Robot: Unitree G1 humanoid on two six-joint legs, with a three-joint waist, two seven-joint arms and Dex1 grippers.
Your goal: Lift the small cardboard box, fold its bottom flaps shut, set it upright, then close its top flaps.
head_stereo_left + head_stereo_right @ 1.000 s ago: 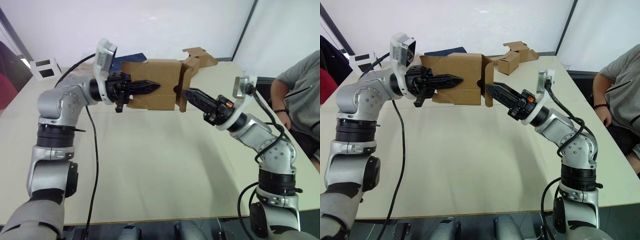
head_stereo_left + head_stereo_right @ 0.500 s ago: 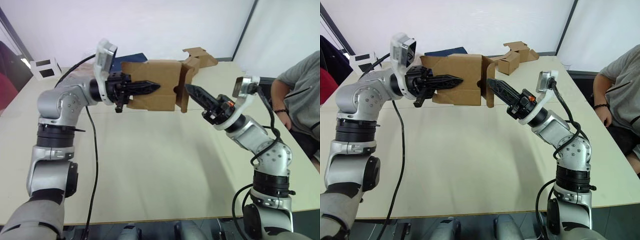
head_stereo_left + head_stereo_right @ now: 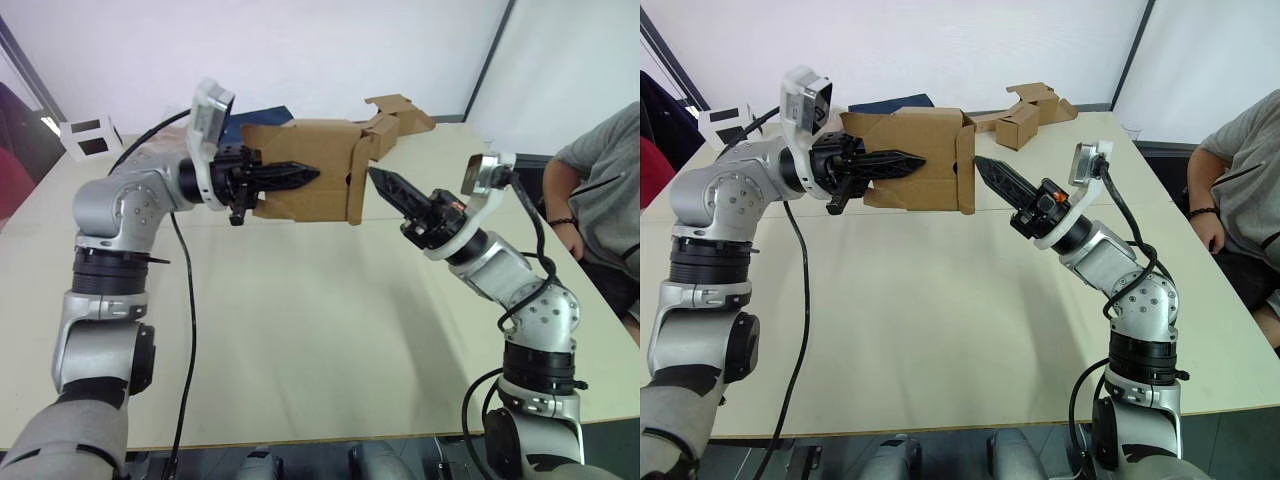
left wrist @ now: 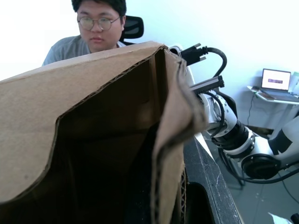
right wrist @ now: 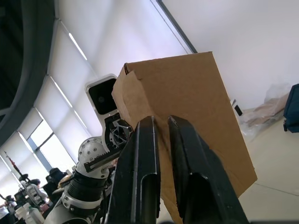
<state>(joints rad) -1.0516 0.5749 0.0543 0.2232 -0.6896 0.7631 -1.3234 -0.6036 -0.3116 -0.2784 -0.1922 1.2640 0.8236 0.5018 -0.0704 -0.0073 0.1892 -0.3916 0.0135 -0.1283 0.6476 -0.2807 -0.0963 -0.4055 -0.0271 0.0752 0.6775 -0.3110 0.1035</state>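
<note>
The small cardboard box [image 3: 310,160] hangs on its side above the table, one open end facing my right arm. My left gripper [image 3: 314,174] is shut on its near wall, which runs between the fingers in the left wrist view [image 4: 168,154]. An end flap [image 3: 356,188] lies folded almost flat across the open end. My right gripper [image 3: 373,175] is shut with nothing in it, its tips pointing at that flap from just to the right. The right wrist view has its fingers [image 5: 140,154] in front of the box [image 5: 187,88]. I cannot tell whether they touch the flap.
A second cardboard box with a strip [image 3: 398,113] lies at the table's far edge behind the held box. A dark blue item [image 3: 272,113] sits beside it. A small white box [image 3: 86,135] is at the far left. A seated person [image 3: 600,170] is at the right.
My right gripper has closed, staying nearly in place. The end flap, which stood out from the box, now lies closer to the open end. The left arm has held still.
</note>
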